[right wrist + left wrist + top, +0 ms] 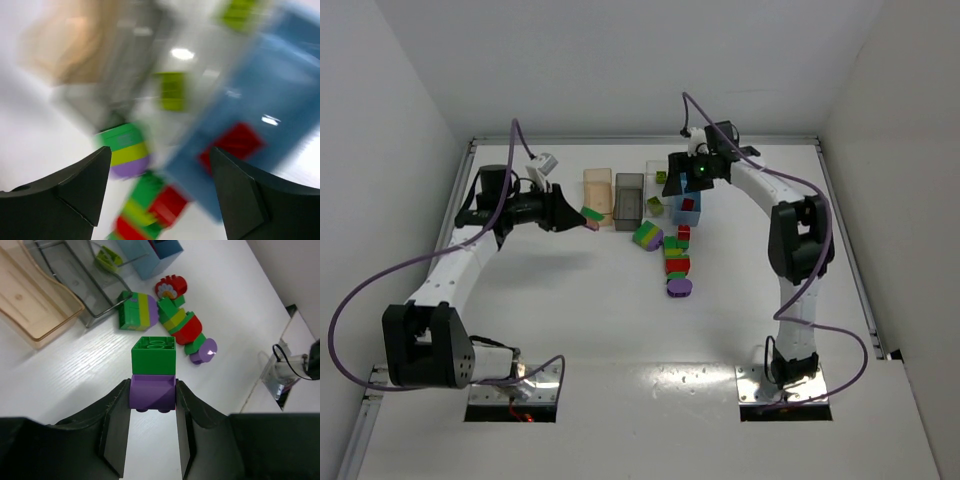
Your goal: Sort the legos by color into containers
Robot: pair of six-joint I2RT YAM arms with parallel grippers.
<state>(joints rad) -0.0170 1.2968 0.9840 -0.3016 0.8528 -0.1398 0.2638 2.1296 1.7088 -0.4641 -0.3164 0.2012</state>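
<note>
We find a purple brick [152,394], with a dark green brick [153,355] stuck to its far side, pinched firmly between the fingers of the left gripper [152,390] and held above the table [60,380], close to the tan-orange bin [30,300]. The other loose legos lie on the table in front of the bins: a striped clump [138,311] of green, lime and purple, a red flower-topped piece [171,287], and a chain of green, lime and red bricks [182,327] ending beside a round purple piece [205,351]. Beyond them the bins stand in a row: next to the tan-orange one comes the smoky grey bin [629,200], then the clear bin [651,190] with two lime bricks [172,90] inside, then the light blue bin [290,75] holding a red brick [237,145]. Over that blue bin hovers the right gripper [160,155], its fingers spread wide and gripping nothing; its own view is blurred.
</note>
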